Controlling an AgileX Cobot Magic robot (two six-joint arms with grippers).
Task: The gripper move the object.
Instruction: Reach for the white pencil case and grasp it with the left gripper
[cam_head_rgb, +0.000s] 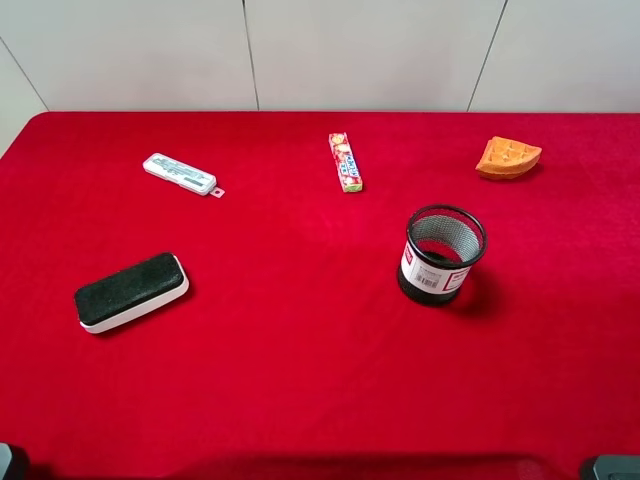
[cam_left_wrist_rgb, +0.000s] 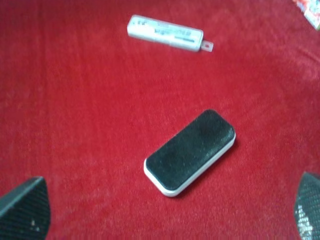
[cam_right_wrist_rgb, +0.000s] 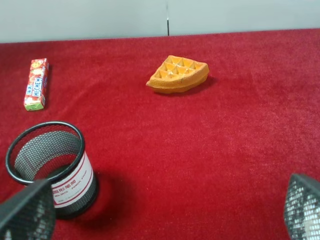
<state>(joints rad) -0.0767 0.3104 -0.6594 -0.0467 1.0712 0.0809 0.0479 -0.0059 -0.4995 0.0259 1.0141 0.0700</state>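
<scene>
The object, a slim white bar (cam_head_rgb: 180, 173) with teal print and a tiny tab at one end, lies flat on the red table at the far left. It also shows in the left wrist view (cam_left_wrist_rgb: 165, 33), far ahead of my left gripper (cam_left_wrist_rgb: 165, 220). That gripper is open and empty; its fingertips (cam_left_wrist_rgb: 25, 210) stand wide apart, with a black-topped white eraser (cam_left_wrist_rgb: 191, 151) ahead of them and the bar beyond it. My right gripper (cam_right_wrist_rgb: 165, 215) is open and empty, near the mesh cup. In the high view only dark arm parts show at the bottom corners.
The eraser (cam_head_rgb: 132, 291) lies at the front left. A red-green candy stick (cam_head_rgb: 345, 162) lies at the back middle. A black mesh cup (cam_head_rgb: 441, 254) stands right of centre. An orange waffle piece (cam_head_rgb: 508, 157) lies at the back right. The red cloth (cam_head_rgb: 300, 380) covers the table.
</scene>
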